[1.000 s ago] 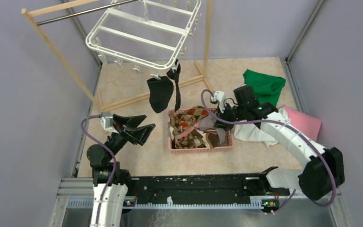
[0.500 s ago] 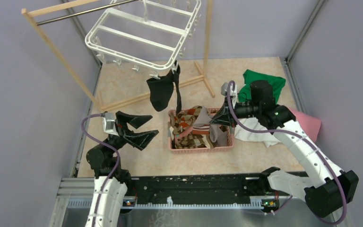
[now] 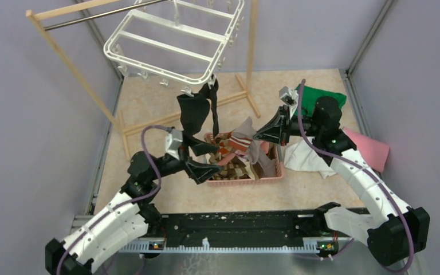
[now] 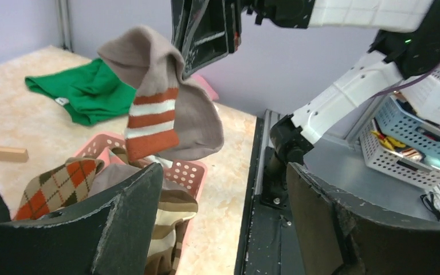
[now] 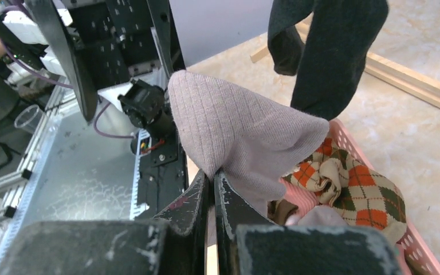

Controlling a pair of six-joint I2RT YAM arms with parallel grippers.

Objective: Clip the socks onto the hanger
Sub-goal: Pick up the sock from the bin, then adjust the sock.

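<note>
The white hanger (image 3: pixel 172 40) hangs from the wooden rack, with two black socks (image 3: pixel 193 112) clipped to its near edge. My right gripper (image 3: pixel 258 136) is shut on a grey-brown sock (image 3: pixel 246 143) with an orange and white striped cuff and holds it above the pink basket (image 3: pixel 263 179). In the right wrist view the gripper (image 5: pixel 213 177) pinches this sock (image 5: pixel 240 126). My left gripper (image 3: pixel 209 157) is open and empty at the basket's left side, facing the sock (image 4: pixel 160 114). Argyle socks (image 5: pixel 349 183) and other socks lie in the basket.
The wooden rack's base bars (image 3: pixel 149 123) lie on the floor behind the basket. A green cloth (image 3: pixel 321 91), a pink cloth (image 3: pixel 372 150) and a white cloth (image 3: pixel 303 159) lie to the right. Purple walls close in the left, back and right sides.
My right gripper has lifted the striped sock up out of the basket. My left arm has swung right and forward, bringing its open gripper to the basket's left side.
</note>
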